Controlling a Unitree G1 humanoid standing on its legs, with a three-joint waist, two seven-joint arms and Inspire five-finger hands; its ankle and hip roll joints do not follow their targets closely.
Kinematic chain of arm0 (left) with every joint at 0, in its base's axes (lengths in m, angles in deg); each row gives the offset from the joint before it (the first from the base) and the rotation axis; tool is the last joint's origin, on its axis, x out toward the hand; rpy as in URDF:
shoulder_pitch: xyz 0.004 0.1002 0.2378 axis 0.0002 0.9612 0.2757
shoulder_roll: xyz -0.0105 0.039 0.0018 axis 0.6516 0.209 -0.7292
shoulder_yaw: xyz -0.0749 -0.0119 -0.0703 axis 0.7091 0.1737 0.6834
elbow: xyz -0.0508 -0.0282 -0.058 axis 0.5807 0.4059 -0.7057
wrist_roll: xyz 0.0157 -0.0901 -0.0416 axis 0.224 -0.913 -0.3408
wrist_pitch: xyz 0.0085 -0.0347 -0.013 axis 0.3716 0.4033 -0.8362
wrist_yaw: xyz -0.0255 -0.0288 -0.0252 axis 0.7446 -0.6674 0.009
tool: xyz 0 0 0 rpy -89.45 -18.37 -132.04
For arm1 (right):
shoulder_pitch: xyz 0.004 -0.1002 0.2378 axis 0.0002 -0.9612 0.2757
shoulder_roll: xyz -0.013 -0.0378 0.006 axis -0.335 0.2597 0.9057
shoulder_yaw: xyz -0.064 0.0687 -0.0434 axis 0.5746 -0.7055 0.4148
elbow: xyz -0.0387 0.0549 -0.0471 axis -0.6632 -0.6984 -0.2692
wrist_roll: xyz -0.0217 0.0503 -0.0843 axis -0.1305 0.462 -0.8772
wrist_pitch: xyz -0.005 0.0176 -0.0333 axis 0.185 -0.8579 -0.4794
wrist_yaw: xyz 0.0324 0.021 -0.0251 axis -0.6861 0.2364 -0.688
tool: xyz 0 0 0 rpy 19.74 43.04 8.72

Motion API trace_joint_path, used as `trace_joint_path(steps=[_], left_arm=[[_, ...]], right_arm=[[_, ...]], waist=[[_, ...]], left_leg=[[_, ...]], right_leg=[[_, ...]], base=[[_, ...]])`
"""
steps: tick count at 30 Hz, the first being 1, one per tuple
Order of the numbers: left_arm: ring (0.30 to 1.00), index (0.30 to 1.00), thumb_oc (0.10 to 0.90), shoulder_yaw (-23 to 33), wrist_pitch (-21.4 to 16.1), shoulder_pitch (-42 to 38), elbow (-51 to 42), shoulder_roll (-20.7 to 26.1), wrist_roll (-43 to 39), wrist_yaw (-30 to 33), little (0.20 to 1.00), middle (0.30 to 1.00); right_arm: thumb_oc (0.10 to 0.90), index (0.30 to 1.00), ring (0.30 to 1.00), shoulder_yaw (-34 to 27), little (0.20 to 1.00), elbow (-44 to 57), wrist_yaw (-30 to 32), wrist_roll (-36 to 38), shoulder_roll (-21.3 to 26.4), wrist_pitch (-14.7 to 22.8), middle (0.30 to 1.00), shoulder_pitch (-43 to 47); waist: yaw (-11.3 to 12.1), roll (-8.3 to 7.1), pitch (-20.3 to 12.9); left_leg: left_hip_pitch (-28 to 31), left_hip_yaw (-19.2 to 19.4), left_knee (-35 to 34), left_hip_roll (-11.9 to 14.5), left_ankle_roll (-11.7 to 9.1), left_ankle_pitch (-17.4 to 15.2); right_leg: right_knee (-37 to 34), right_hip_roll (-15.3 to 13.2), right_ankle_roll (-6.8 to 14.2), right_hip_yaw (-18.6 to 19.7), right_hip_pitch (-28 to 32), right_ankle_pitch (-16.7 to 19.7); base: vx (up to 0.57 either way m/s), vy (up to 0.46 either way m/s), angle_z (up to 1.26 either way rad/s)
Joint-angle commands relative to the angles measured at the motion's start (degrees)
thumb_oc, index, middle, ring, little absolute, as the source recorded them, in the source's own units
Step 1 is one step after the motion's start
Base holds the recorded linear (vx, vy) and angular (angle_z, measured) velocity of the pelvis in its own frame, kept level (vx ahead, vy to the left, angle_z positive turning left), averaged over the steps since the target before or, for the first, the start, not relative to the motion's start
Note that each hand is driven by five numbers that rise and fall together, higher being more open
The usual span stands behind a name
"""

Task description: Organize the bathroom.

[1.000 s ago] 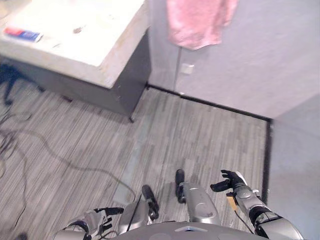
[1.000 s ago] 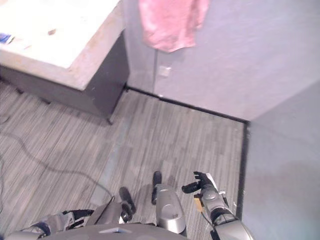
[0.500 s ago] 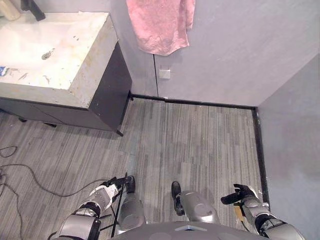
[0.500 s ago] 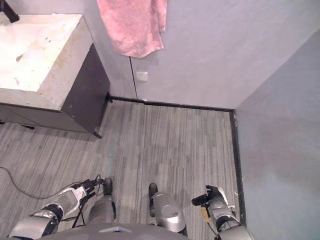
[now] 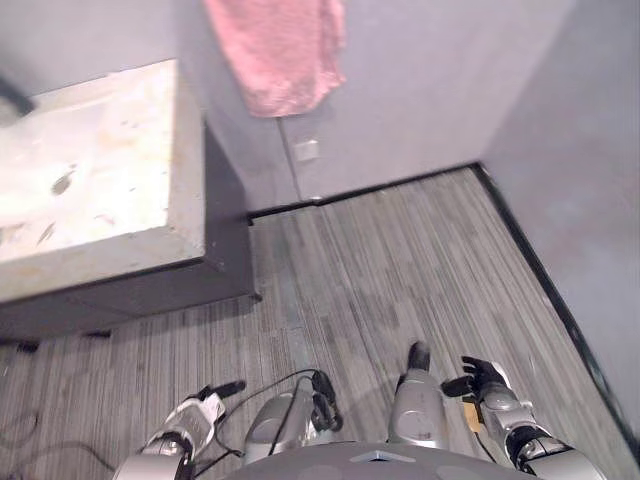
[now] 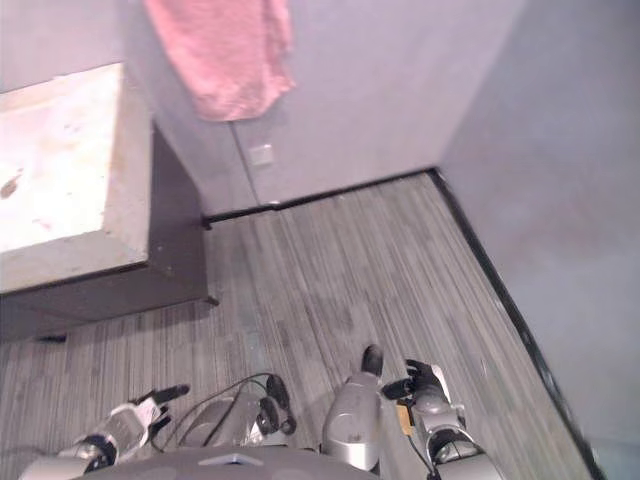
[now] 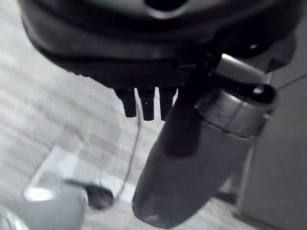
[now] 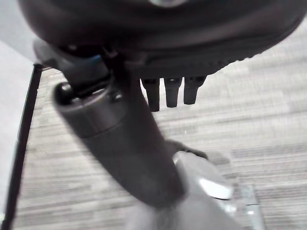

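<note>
While low at either side of the body, both hands empty — left hand (image 5: 196, 413) with fingers straight and relaxed over the striped floor (image 5: 400, 270), right hand (image 5: 484, 381) loosely spread, thumb out, gripping nothing. Same reading from each wrist view: short dark fingertips (image 7: 146, 103) hanging free, nothing between them.

Farther ahead of the left hand, well apart and up: a pale stone-look sink counter (image 5: 90, 190) on a dark cabinet (image 5: 225, 235), basin stained, no loose item clear enough to name.

Farthest, high on the grey wall (image 5: 430, 90) and well beyond both hands: the pink towel (image 5: 280, 50), probably the thing to tidy. Hangs draped, long axis vertical, lower hem pointing at the floor, above a small white wall plate (image 5: 307, 151).

Likely light, soft and limp — no stiffness to lever, prone to sliding off its hanger if tugged at one corner. Best taken by pinching a fold near the lower hem or gathering both side edges; needs a raised reach from either hand.
</note>
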Motion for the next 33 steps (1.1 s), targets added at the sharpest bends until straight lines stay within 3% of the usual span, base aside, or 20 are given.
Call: trace_joint_path(steps=[1,6,12,19,21,23,25,27,30,32,33], left_arm=[[0.9,0.9,0.8,0.13,0.79,0.38,-1.45,5.22,1.75,1.72,0.9,0.9],[0.9,0.9,0.8,-0.96,1.13,-1.71,-1.08,3.86,1.27,1.26,0.9,0.9],[0.9,0.9,0.8,-1.83,1.24,-1.55,-0.04,2.45,1.03,0.68,0.9,0.9],[0.9,0.9,0.8,-1.63,1.14,-0.45,0.39,2.51,1.82,0.75,0.9,0.9],[0.9,0.9,0.8,-1.59,-0.27,0.01,0.55,2.54,0.25,0.48,0.9,0.9],[0.9,0.9,0.8,-0.69,-0.51,0.73,0.0,2.5,0.86,-0.05,0.9,0.9],[0.9,0.9,0.8,-0.73,-0.8,1.25,0.12,2.43,0.7,-0.27,0.9,0.9],[0.9,0.9,0.8,-0.73,0.09,1.08,0.06,2.55,1.68,-0.13,0.9,0.9],[0.9,0.9,0.8,-1.95,1.16,-0.13,1.35,1.81,3.46,-0.59,0.9,0.9],[0.9,0.9,0.8,-2.31,0.3,-0.49,2.26,1.05,3.6,-1.5,0.9,0.9],[0.9,0.9,0.8,-2.76,0.07,-0.87,2.41,0.87,4.25,-2.25,0.9,0.9]], right_arm=[[0.8,0.9,0.9,2.89,0.9,-0.21,-0.13,-2.68,2.07,1.64,0.9,0.98],[0.8,0.9,0.9,2.83,0.9,-2.53,1.02,-3.28,2.21,2.35,0.9,0.19],[0.8,0.9,0.9,3.17,0.9,-2.12,0.83,-3.8,2.51,1.75,0.9,-0.24],[0.8,0.9,0.9,2.71,0.9,-1.62,0.53,-0.87,1.98,3.27,0.9,-0.11],[0.8,0.9,0.9,2.82,0.9,-1.63,-0.55,-2.39,1.9,3.74,0.9,-0.69],[0.8,0.9,0.9,3.39,0.9,-1.61,-0.59,-2.37,1.7,3.84,0.9,-0.65],[0.8,0.9,0.9,3.77,0.9,-1.51,-0.66,-2.29,1.37,3.31,0.9,-0.46],[0.8,0.9,0.9,3.94,0.9,-1.65,-0.4,-0.38,1.08,2.72,0.9,0.03],[0.8,0.9,0.9,3.24,0.9,-2.56,-0.01,2.93,0.85,2.95,0.9,0.13],[0.8,0.9,0.9,3.33,0.9,-2.84,-1.38,4.47,1.12,3.29,0.9,0.43],[0.8,0.9,0.9,2.88,0.9,-2.87,-2.22,4.07,1.13,2.62,0.9,0.4]], waist=[[-0.46,-2.69,-1.42],[-1.11,-2.52,-3.02],[-1.46,-2.69,-3.29],[-1.58,-1.9,-3.69],[-1.93,-1.66,-3.9],[-1.56,-2.16,-3.72],[-1.12,-2.61,-3.62],[-1.14,-2.88,-3.73],[-2.04,-1.6,-4.81],[-1.8,-0.88,-4.45],[-2.06,-0.61,-4.11]], left_leg=[[2.65,-9.24,-0.21,2.51,-0.79,-2.14],[1.2,-12.34,-1.25,0.37,-1.64,-0.09],[0.6,-13.14,-0.06,0.5,-2.21,0.51],[2.8,-12.86,-4.78,0.92,-2.19,1.76],[2.24,-12.52,-2.69,1.39,-2.85,2.36],[0.21,-15.24,5.1,1.49,-3.45,3.64],[-1.46,-17.89,8.37,2.89,-3.78,6.63],[-0.3,-18.53,6.51,6.24,-3.88,8.38],[3.64,-18.74,-4.98,13.71,-6.11,14.79],[2.63,-21.93,-6.16,13.72,-6.49,15.06],[2.43,-20.64,-5.23,13.35,-6.61,13.27]], right_leg=[[-1.15,14.08,0.3,9.43,4.62,-4.73],[-6.85,16.23,-1.38,10.34,7.33,-4.23],[-8.96,16.45,-1.85,10.79,8.43,-3.73],[-9.69,17.1,-1.56,10.43,8.72,-3.5],[-10.08,17.28,-2.08,10.51,9.24,-3.7],[-9.99,17.32,-3.21,11.52,9.74,-4.15],[-8.98,17.26,-3.86,11.94,9.49,-4.33],[-8.36,16.92,-4.1,11.84,9.28,-4.48],[-8.07,16.6,-4.03,12.19,9.4,-5.56],[-6.52,15.54,-3.28,13.78,8.97,-6.45],[-5.66,14.3,-2.92,13.67,8.74,-6.66]], base=[[0.03,0.004,-0.17],[0.0,-0.041,0.64],[0.0,-0.053,0.09],[0.02,-0.088,0.0],[0.04,-0.087,0.05],[0.01,-0.036,0.09],[0.01,0.003,0.0],[0.03,0.08,-0.22],[0.05,0.263,0.15],[0.01,0.34,0.19],[-0.02,0.303,0.14]])
